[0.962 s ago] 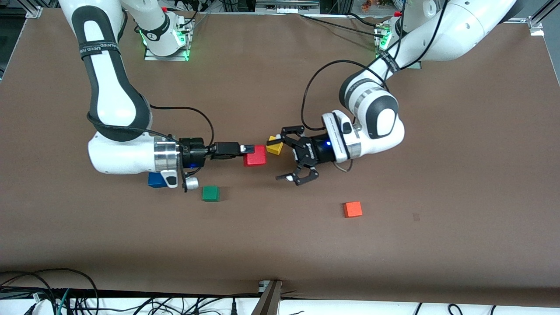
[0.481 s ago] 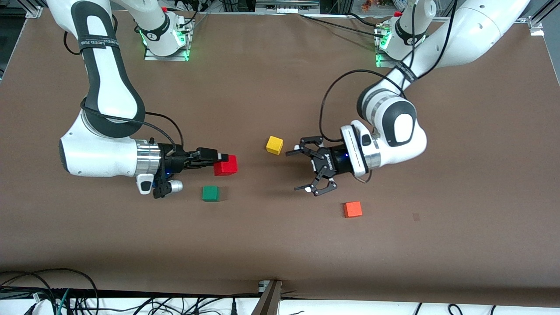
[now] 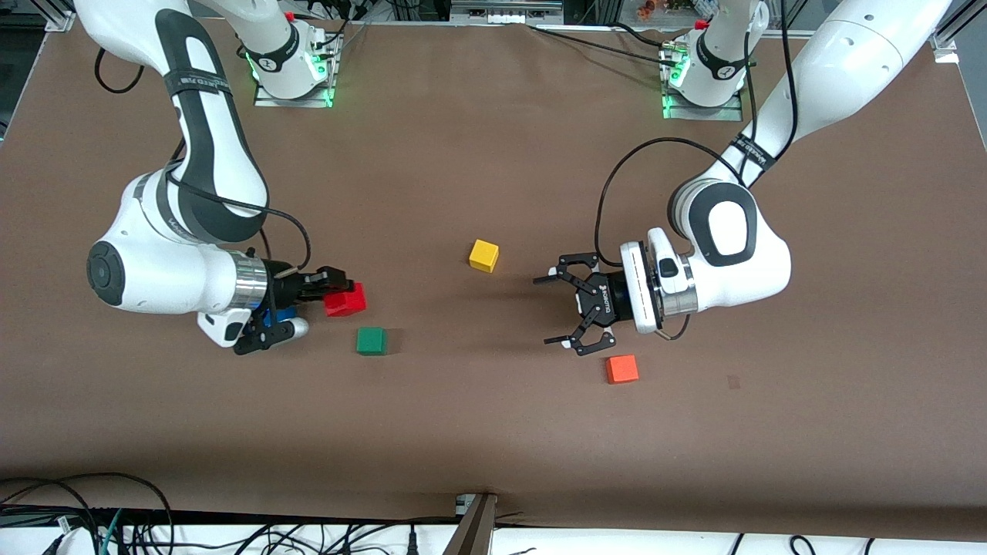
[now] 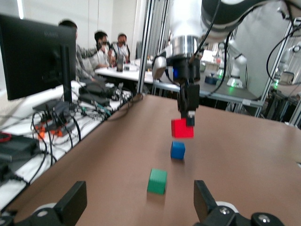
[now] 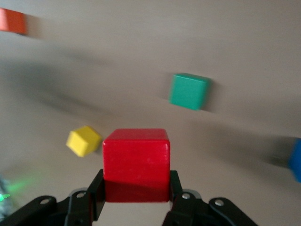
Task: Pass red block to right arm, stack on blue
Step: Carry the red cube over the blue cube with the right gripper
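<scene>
My right gripper point(image 3: 338, 288) is shut on the red block point(image 3: 345, 299) and holds it in the air well above the table, higher than the blue cube point(image 3: 282, 314). The block does not touch the cube. The right wrist hides most of the blue cube in the front view. In the left wrist view the red block point(image 4: 182, 128) hangs above the blue cube point(image 4: 178, 150). The right wrist view shows the red block point(image 5: 136, 157) between the fingers. My left gripper point(image 3: 546, 310) is open and empty, high over the table's middle.
A green cube point(image 3: 371, 340) lies near the blue one, nearer the front camera. A yellow cube point(image 3: 483, 255) lies mid-table. An orange cube point(image 3: 621, 369) lies below the left gripper, nearer the camera.
The right arm has carried the red block back toward its own end of the table, toward the blue cube. The left arm has drawn back toward its end, gripper still open.
</scene>
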